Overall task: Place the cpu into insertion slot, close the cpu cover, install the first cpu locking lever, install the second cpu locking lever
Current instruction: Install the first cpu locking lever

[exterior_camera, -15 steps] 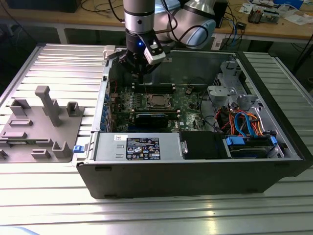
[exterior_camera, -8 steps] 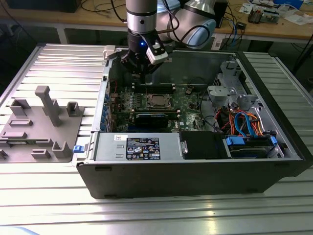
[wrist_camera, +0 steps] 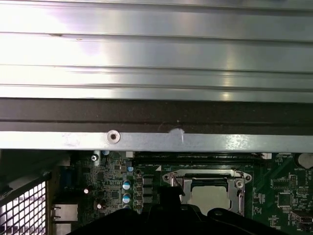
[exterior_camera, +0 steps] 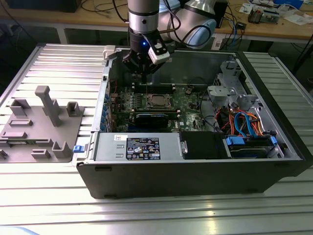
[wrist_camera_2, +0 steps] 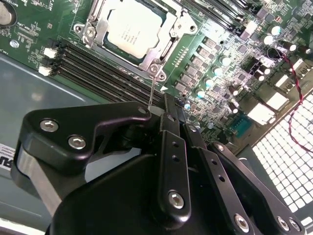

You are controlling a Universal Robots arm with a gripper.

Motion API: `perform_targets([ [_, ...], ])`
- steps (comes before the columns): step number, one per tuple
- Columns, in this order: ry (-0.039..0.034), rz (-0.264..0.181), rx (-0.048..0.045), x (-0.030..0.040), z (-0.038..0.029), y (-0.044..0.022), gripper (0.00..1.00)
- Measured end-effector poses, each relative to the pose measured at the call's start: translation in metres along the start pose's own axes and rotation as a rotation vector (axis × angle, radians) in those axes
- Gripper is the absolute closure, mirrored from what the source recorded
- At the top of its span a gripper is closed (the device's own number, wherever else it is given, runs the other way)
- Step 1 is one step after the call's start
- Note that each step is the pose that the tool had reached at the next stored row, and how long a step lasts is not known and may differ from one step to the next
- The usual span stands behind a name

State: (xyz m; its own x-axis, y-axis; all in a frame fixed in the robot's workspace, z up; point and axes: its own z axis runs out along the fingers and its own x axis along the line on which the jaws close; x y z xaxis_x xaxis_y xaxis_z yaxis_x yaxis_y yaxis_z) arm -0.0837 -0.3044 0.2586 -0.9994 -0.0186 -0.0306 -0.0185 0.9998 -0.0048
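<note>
The cpu (wrist_camera_2: 133, 30) lies flat in its socket on the green motherboard, silver-grey top up, also in the exterior view (exterior_camera: 157, 101) and the first wrist view (wrist_camera: 211, 195). The cpu cover (wrist_camera_2: 164, 38) is down around it as a silvery frame (wrist_camera: 205, 175). One thin wire locking lever (wrist_camera_2: 152, 90) rises from the socket's corner toward my fingertips. My gripper (wrist_camera_2: 167, 108) hangs just above the board beside the socket, at the case's far wall (exterior_camera: 143, 74). Its black fingers are shut together; whether they touch the lever I cannot tell.
The open computer case (exterior_camera: 195, 176) lies on a ribbed metal table. Black memory slots (wrist_camera_2: 98, 66) run beside the socket. A drive cage and coloured cables (exterior_camera: 244, 125) fill the exterior view's right. A grey fixture plate (exterior_camera: 39, 127) sits at the exterior view's left.
</note>
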Motion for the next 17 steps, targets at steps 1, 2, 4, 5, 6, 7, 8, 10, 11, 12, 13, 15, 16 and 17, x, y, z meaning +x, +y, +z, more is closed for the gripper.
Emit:
perform_targets([
  [1,0.0000,0.000,0.0002,-0.0006,0.0000,0.0001,0.89],
  [2,0.0000,0.000,0.0004,-0.0014,0.0001,0.0002,0.89],
  [4,0.0000,0.000,0.0012,-0.0031,0.0001,0.0004,0.89],
  [5,0.0000,0.000,0.0013,-0.0036,0.0001,0.0004,0.89],
  [6,0.0000,0.000,0.0015,-0.0043,0.0001,0.0004,0.89],
  [7,0.0000,0.000,0.0014,-0.0052,0.0002,0.0004,0.89],
  [8,0.0000,0.000,0.0014,-0.0059,0.0002,0.0003,0.89],
  [10,-0.0001,0.000,0.0014,-0.0072,0.0003,0.0004,0.89],
  [11,-0.0002,0.000,0.0016,-0.0074,0.0003,0.0003,0.89],
  [12,0.0000,0.000,0.0018,-0.0074,0.0002,0.0003,0.89],
  [13,0.0000,0.000,0.0019,-0.0074,0.0002,0.0003,0.89],
  [15,-0.0001,0.000,0.0014,-0.0074,0.0004,0.0004,0.89],
  [16,-0.0002,0.000,-0.0033,-0.0075,0.0007,0.0003,0.89],
  [17,-0.0004,0.001,-0.0135,-0.0076,0.0010,0.0000,0.89],
])
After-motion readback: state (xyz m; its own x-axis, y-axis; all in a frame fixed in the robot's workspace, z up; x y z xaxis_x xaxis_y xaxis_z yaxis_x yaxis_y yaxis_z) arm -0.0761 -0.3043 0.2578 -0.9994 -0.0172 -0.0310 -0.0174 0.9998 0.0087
